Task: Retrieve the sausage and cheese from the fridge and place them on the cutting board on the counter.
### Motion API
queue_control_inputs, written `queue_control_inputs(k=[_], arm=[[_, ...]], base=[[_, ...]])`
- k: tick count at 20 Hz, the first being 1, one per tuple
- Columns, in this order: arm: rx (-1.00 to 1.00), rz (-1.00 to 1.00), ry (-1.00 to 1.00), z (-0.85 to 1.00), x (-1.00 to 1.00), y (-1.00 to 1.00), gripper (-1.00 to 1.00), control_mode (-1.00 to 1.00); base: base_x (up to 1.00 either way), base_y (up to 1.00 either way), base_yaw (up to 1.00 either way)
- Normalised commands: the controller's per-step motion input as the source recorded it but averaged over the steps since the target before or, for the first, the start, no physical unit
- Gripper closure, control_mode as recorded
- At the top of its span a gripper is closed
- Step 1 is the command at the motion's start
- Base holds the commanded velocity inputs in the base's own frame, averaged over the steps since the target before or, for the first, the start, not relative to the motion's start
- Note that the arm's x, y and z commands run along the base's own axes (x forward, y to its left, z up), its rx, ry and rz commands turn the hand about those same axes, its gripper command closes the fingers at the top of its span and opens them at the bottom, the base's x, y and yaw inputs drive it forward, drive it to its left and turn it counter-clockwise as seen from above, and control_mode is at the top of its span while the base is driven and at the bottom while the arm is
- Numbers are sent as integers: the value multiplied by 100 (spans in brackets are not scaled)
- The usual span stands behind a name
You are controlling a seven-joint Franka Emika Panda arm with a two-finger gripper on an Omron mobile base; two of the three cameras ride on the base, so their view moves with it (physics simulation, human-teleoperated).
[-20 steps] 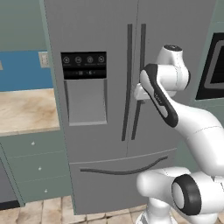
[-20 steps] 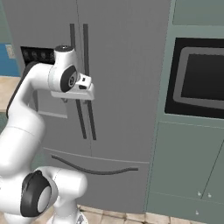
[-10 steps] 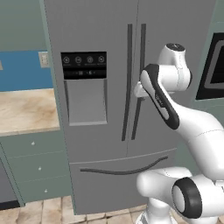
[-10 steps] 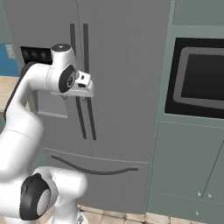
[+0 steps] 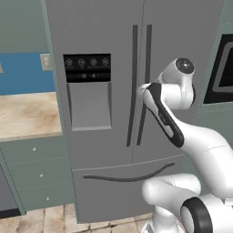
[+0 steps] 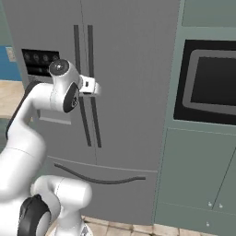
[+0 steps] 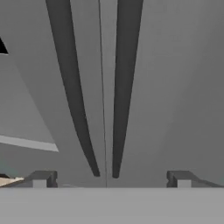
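Note:
The fridge (image 5: 100, 36) stands shut, so the sausage and cheese are hidden behind its doors. My gripper (image 5: 142, 89) hovers right in front of the two dark vertical handles (image 5: 132, 86) at the door seam. In the right base view the gripper (image 6: 93, 86) sits level with the handles' (image 6: 91, 50) middle. In the hand view the gripper (image 7: 110, 179) is open, its fingertips (image 7: 41, 178) spread wide with both handles (image 7: 124, 87) between them, and it holds nothing. The beige counter (image 5: 22, 113) lies to the fridge's left. The cutting board is out of view.
A black dispenser panel (image 5: 87, 67) is on the left door, and a curved freezer-drawer handle (image 5: 127, 175) runs below. Green drawers (image 5: 36, 168) sit under the counter. A wall oven (image 6: 212, 83) and cabinet doors (image 6: 198, 184) stand to the fridge's right.
The hand has shifted only slightly in front of the fridge handles. The jaws stay wide open and the doors stay shut.

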Motion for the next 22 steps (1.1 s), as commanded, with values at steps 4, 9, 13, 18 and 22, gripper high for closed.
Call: queue_control_inputs(k=[4, 9, 13, 18, 22], arm=[[0, -12, -4, 17, 71, 0, -100, -100], [2, -6, -3, 10, 62, -3, -100, -100], [5, 0, -7, 0, 61, -14, -100, -100], [7, 0, -10, 0, 52, -21, -100, -100], [6, 0, -8, -3, 50, -6, -100, -100]], base=[[0, 0, 0], [0, 0, 0], [0, 0, 0], [0, 0, 0], [0, 0, 0]])
